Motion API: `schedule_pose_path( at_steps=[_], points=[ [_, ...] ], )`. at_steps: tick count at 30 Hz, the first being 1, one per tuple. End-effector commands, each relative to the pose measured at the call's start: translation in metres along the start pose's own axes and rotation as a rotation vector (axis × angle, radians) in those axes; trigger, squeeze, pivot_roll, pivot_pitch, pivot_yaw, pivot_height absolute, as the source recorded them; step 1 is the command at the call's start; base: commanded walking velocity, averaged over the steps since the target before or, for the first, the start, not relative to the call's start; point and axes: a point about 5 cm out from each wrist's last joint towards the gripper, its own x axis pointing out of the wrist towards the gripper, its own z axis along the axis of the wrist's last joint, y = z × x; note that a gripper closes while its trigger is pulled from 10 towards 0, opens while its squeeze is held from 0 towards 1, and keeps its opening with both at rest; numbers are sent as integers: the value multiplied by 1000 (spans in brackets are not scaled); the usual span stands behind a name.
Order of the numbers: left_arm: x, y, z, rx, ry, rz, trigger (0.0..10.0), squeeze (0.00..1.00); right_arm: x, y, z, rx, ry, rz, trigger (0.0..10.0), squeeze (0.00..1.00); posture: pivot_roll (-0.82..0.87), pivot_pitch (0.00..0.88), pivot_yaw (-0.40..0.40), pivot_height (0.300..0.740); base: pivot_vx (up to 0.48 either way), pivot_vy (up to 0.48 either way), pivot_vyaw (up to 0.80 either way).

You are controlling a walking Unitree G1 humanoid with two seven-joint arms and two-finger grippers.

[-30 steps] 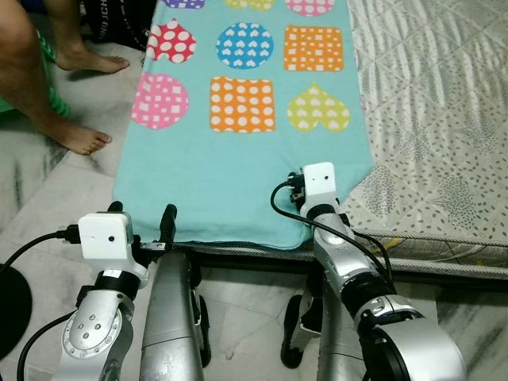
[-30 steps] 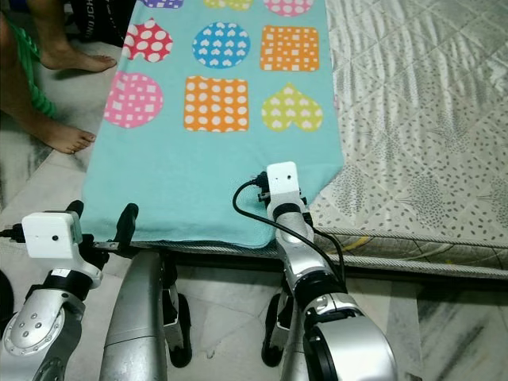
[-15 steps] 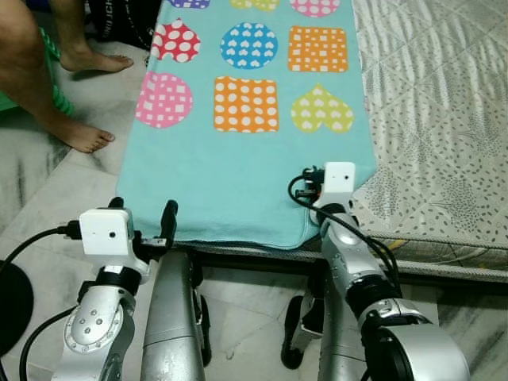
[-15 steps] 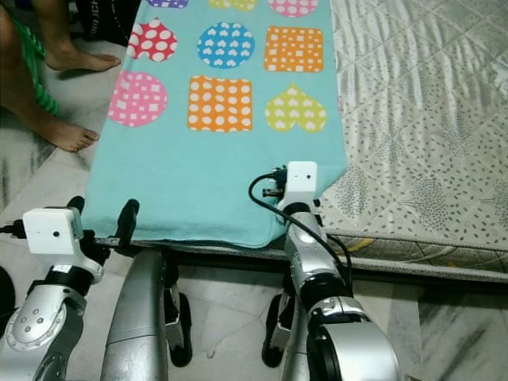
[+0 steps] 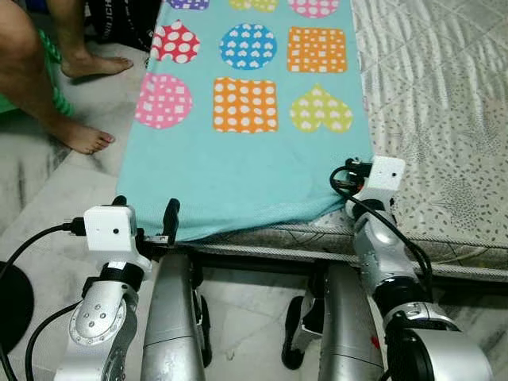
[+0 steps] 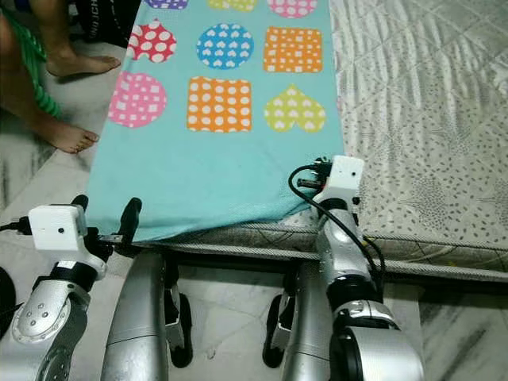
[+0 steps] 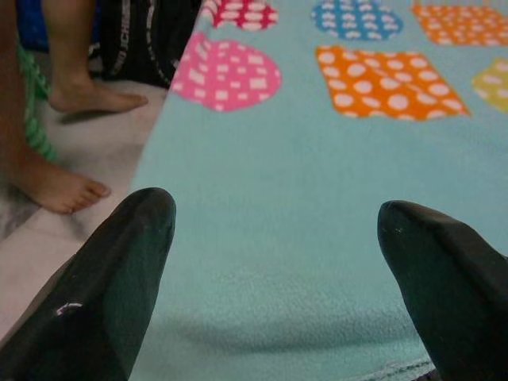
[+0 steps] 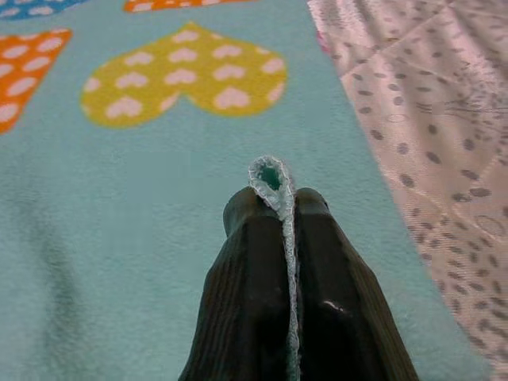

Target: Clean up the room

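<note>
My right gripper (image 8: 278,208) pinches the near right corner of the teal blanket (image 5: 238,171) lying on the bed (image 5: 444,119), probably for folding, while my left gripper (image 7: 278,262) hovers spread over the near left edge to grab it.

We see a teal blanket (image 5: 238,171) spread flat along the left side of the bed (image 5: 444,103), printed with rows of dotted hearts, circles and squares in pink, orange, blue and yellow-green. Its near right corner is pulled up onto the mattress and folded into a thin ridge (image 8: 274,178), while the near left edge hangs over the bed's end. The far end is cut off, so we can't tell how far it runs.
</note>
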Motion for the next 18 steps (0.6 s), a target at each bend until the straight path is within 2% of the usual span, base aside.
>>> schedule_pose_path(
  at_steps=[1, 9, 18],
  points=[
    [-4, 4, -7, 6, 30, 1, 10000, 0, -8, -9, -11, -6, 37, -21, 0, 0, 258, 347, 6, 549, 0, 0, 0],
    [-3, 4, -7, 6, 26, -3, 10000, 0, -25, -25, -21, -50, 55, -29, 0, 0, 252, 345, 8, 549, 0, 0, 0],
    [-2, 6, -8, 6, 28, -8, 10000, 0, -39, -39, -19, -85, 57, -28, 0, 0, 232, 339, 15, 549, 0, 0, 0]
  ],
)
